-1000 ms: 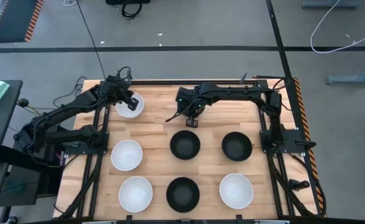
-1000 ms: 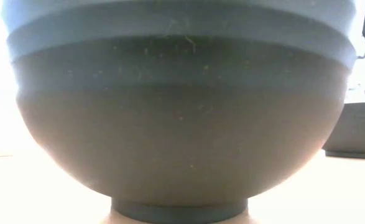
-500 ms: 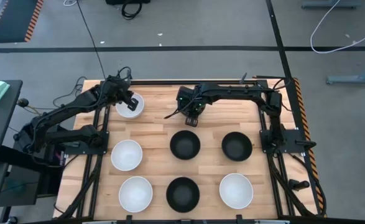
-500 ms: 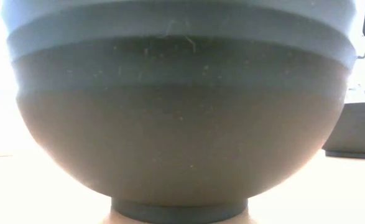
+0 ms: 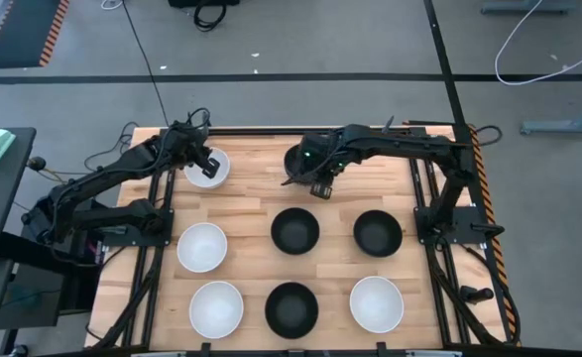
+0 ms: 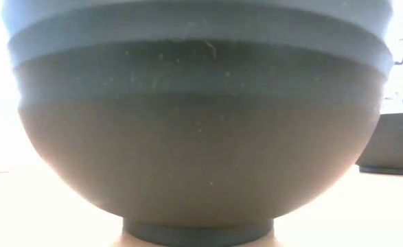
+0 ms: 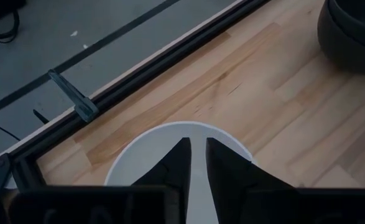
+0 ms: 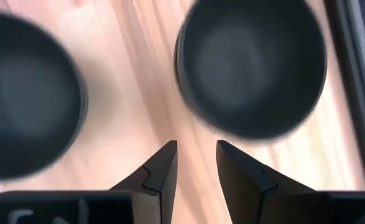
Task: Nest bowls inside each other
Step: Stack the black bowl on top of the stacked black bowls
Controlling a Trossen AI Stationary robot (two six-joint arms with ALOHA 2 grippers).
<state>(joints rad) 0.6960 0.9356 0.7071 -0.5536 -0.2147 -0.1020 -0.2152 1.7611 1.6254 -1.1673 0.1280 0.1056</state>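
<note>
The left gripper (image 5: 209,164) is hovering empty above the far-left white bowl (image 5: 207,171), fingers (image 7: 177,163) nearly together. The right gripper (image 5: 319,188) is hanging with jaws spread and empty beside the far-centre black bowl (image 5: 298,162). Faint white writing is showing on the right gripper.

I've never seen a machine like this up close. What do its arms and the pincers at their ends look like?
Both arms are dark, nearly black, thin and jointed, with black cables running along them. A small green light glows on the right arm near its wrist. The left gripper and the right gripper each end in two flat, dark, wedge-shaped fingers tapering to points.
</note>
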